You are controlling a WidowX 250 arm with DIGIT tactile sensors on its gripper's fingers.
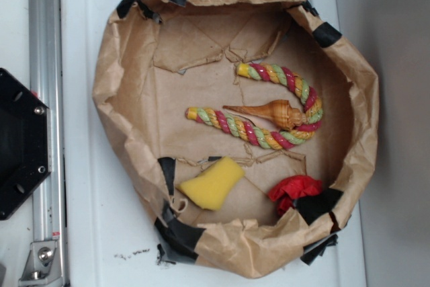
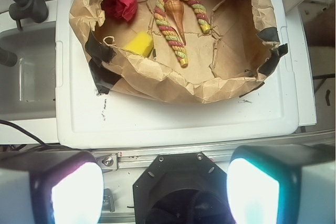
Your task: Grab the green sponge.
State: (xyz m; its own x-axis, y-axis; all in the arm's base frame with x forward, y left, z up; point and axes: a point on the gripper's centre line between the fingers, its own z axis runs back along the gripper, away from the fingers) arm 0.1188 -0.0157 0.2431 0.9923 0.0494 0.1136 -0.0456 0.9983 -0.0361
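No readable text, labels, brands or numbers in either view. Dark scuff marks on the white bench (image 1: 134, 255) near the paper's taped edge look like smudges, not letters; too small to read.

Probably a robot lab bench
A taped brown-paper bin (image 1: 349, 72) sits on a white plastic lid (image 2: 173, 121), beside an aluminium rail (image 1: 46, 99).

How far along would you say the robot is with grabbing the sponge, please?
Nothing looks done yet: the green sponge lies untouched in the paper-lined basket, beside the striped rope. The gripper is open, well back from the basket. Approaching, descending and closing on the sponge all remain.
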